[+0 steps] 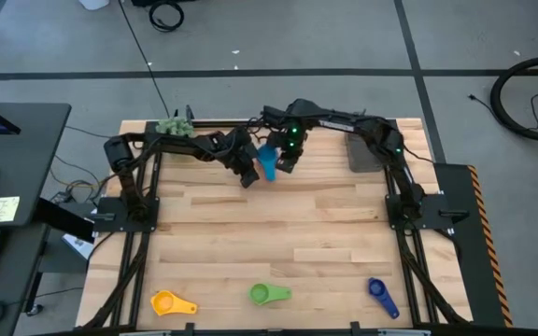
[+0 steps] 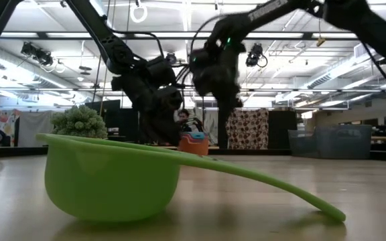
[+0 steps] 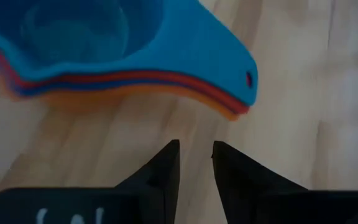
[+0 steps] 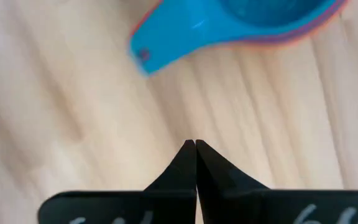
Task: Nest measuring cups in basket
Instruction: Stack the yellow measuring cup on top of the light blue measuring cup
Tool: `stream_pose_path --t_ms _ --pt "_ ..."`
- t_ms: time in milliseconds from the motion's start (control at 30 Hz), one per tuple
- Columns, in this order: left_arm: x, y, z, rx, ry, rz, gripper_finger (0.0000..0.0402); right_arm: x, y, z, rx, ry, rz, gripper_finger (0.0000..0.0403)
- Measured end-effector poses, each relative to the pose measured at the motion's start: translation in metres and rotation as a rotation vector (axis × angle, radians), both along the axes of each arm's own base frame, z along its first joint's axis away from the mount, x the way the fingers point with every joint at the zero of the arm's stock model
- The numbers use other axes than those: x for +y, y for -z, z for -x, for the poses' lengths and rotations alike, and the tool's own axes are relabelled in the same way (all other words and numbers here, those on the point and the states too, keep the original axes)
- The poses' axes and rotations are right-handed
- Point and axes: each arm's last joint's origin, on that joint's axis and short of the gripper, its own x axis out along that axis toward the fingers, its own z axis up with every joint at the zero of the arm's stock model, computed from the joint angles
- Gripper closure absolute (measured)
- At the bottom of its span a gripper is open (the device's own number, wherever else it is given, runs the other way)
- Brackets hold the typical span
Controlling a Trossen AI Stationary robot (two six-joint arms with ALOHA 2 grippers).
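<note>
A nested stack of measuring cups [image 1: 267,161], light blue on top with red, blue and orange rims under it [image 3: 104,56], stands on its base on the wooden table at the far middle. Its handles point toward the near edge. My left gripper [image 3: 196,144] hovers just left of the stack, narrowly open, with nothing between its fingers. My right gripper [image 4: 195,143] is shut and empty above the stack's right side [image 1: 286,166]. Yellow [image 1: 171,302], green [image 1: 269,294] and dark blue [image 1: 381,295] cups lie loose near the front edge. The dark grey basket [image 1: 365,156] stands at the far right.
A fuzzy green plant ball [image 1: 174,124] sits at the far left corner. The arms' black frames [image 1: 129,215] run along both table sides. Bare wood spans the table's middle between the stack and the three loose cups. In the low view the green cup [image 2: 112,177] fills the foreground.
</note>
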Motion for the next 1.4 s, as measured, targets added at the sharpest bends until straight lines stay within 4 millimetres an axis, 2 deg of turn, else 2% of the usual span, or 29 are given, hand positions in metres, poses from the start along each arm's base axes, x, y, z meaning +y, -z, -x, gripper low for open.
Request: stream_pose_path --t_ms 200,300,433,567,800,933,1067,1200,1400 --pt "-0.006 -0.023 0.011 0.013 0.002 0.009 0.0301 0.034 -0.065 0.034 -0.003 -0.051 0.059 0.0402" --pt "-0.009 -0.038 0.016 -0.001 0.002 0.001 0.0301 0.055 -0.09 0.049 -0.008 -0.069 0.086 0.0402" --pt "-0.013 -0.055 0.023 -0.023 -0.007 -0.011 0.0301 0.081 -0.112 0.064 -0.032 -0.127 0.097 0.0402" --pt "-0.017 -0.07 0.029 -0.051 -0.02 -0.002 0.0301 0.107 -0.126 0.074 -0.082 -0.19 0.087 0.0402" --pt "-0.033 -0.084 0.041 -0.02 -0.002 0.095 0.0301 0.132 -0.121 0.095 -0.035 -0.212 0.092 0.0402" --pt "-0.047 -0.082 0.045 0.063 -0.002 0.266 0.0301 0.139 -0.111 0.109 0.016 -0.204 0.077 0.0402" --pt "-0.063 -0.078 0.049 0.161 0.033 0.351 0.0301 0.142 -0.102 0.121 0.06 -0.18 0.064 0.0402" --pt "-0.082 -0.073 0.056 0.297 0.095 0.385 0.0301 0.144 -0.094 0.127 0.096 -0.154 0.055 0.0402" --pt "-0.12 -0.069 0.078 0.596 0.253 0.412 0.0312 0.147 -0.09 0.125 0.1 -0.119 0.077 0.0402"
